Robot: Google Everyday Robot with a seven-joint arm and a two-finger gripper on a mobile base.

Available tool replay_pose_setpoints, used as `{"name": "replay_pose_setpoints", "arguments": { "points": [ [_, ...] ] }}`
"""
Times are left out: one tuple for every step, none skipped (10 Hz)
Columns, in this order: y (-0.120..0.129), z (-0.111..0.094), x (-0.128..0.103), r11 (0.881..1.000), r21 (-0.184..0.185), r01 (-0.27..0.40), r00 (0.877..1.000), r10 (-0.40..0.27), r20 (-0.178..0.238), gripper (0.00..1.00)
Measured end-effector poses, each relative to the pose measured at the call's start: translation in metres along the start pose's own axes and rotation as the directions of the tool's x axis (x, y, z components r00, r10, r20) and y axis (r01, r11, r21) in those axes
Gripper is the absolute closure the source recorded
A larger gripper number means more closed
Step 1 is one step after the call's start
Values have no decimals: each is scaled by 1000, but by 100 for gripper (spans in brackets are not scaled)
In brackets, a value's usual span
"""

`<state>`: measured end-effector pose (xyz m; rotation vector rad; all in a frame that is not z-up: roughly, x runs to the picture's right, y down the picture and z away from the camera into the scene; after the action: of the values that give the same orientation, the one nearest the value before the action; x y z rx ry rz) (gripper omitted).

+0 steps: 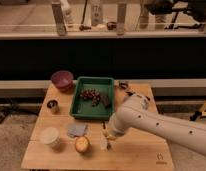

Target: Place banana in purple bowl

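Table (pixel 141 152): wooden, and it carries everything.
Arm (pixel 161 125): white, comes in from the right and bends down to the front-centre of the table.
Green tray (pixel 76 112): mid-table, with dark bits inside.
Purple bowl (pixel 62 79): far-left corner, just beside the tray's far-left edge.
Pale cup (pixel 50 136), grey cloth (pixel 76 130) and round orange item (pixel 82 144): front-left, left of the hand.
Small dark cup (pixel 52 105): left edge, between the bowl and the pale cup.
Hand (pixel 106 140): raised over the table front, clenched.
Banana (pixel 104 143): a pale sliver right at the fingertips. Its long axis seems to run near-to-far. Whether it is truly gripped, cannot tell.

Judgement: the bowl lies far-left of the hand, well apart from it. The tray's near-left corner sits on the straight line between them, so the carry needs height.
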<state>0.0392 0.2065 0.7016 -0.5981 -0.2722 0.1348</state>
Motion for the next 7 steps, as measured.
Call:
{"name": "replay_pose_setpoints", "arguments": {
  "points": [
    [0,0,-3,1000,2,-1,1000,1,2,97],
    [-1,0,-7,1000,5,-3,1000,3,6,97],
    [-2,0,-8,1000,8,-6,1000,5,8,97],
    [-4,-1,-11,1000,11,-9,1000,9,11,97],
    [-4,-1,-14,1000,15,-13,1000,13,15,97],
    [-5,-1,-17,1000,18,-14,1000,13,18,97],
    [-5,-1,-20,1000,20,-14,1000,14,22,97]
  ]
}}
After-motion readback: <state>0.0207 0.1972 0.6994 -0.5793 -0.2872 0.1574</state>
